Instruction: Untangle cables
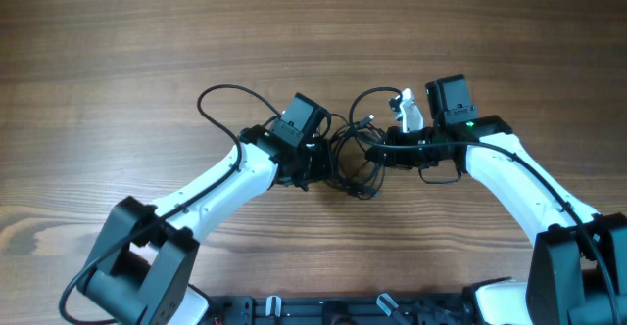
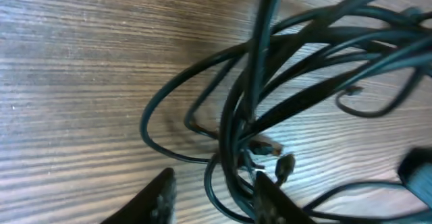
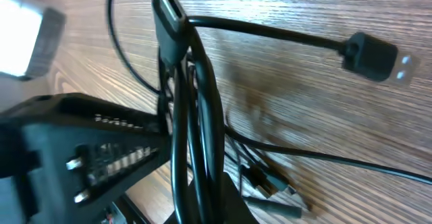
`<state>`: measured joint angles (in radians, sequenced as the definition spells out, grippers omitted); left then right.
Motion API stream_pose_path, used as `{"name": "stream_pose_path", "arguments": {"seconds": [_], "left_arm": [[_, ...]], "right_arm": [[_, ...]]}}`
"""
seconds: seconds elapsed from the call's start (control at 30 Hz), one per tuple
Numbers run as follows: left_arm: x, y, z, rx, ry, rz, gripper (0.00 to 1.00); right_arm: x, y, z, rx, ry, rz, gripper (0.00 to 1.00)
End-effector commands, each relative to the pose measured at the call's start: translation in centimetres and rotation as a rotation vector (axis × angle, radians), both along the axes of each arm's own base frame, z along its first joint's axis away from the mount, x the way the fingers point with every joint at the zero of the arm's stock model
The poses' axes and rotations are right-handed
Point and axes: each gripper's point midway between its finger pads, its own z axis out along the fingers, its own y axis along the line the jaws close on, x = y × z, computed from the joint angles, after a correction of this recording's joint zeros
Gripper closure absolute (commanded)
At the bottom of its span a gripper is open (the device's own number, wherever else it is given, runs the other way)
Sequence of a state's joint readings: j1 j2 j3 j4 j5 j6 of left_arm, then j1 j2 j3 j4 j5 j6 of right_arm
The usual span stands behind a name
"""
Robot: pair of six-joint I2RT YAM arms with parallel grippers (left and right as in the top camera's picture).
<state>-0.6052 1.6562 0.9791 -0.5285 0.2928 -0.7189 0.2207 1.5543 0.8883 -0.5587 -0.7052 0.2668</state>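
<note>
1. Tangle seen from overhead: the thin black cables (image 1: 348, 159) with small silvery plug ends lie on the brown wood-grain table (image 1: 118, 41), directly between the two claws. The left gripper (image 1: 323, 166) meets the knot from one side and the right gripper (image 1: 374, 153) from the other. Presumably one anchors it while the other draws a strand free. This view does not show how either claw's jaws stand.
2. Left wrist view: the left gripper (image 2: 212, 183) has its jaws partly apart and clamps nothing. The thin black cables (image 2: 250, 102) cross just ahead of it and crowd against one finger (image 2: 270, 200), with a loop sitting in the gap. Small plug ends (image 2: 273, 153) lie just ahead of that finger.
3. Right wrist view: the right gripper (image 3: 185, 183) is pinched closed on several strands (image 3: 202, 96). They rise taut ahead of it, probably lifted to expose the crossings. A black rectangular USB plug (image 3: 370, 55) lies ahead and off to one side, apart from the knot. Only this view shows it clearly.
</note>
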Motion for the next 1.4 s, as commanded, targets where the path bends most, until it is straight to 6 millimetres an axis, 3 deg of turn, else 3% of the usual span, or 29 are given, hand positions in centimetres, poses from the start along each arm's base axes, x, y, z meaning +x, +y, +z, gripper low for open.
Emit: {"name": "stream_pose_path", "arguments": {"seconds": [0.0, 0.1, 0.3, 0.53, 0.9, 1.1, 1.37], "left_arm": [[0.0, 0.1, -0.8, 0.019, 0.002, 0.000, 0.77], [0.3, -0.1, -0.6, 0.010, -0.011, -0.001, 0.88], [1.0, 0.2, -0.4, 0.000, -0.024, 0.016, 0.96], [1.9, 1.6, -0.4, -0.001, -0.012, 0.062, 0.96], [3.8, 4.3, 1.5, -0.048, -0.030, 0.154, 0.96], [3.6, 4.0, 1.5, -0.047, -0.027, 0.143, 0.87], [3.3, 3.6, 1.5, -0.048, -0.028, 0.130, 0.87]], "right_arm": [[-0.1, 0.5, 0.2, 0.040, 0.009, 0.017, 0.96], [-0.1, 0.5, 0.2, 0.040, 0.009, 0.017, 0.96], [-0.1, 0.5, 0.2, 0.039, 0.010, 0.017, 0.96], [-0.1, 0.5, 0.2, 0.039, 0.009, 0.017, 0.96], [0.0, 0.3, 0.0, 0.021, 0.011, 0.009, 0.96], [0.0, 0.3, 0.0, 0.021, 0.011, 0.008, 0.96], [0.0, 0.3, 0.0, 0.021, 0.011, 0.008, 0.96]]}}
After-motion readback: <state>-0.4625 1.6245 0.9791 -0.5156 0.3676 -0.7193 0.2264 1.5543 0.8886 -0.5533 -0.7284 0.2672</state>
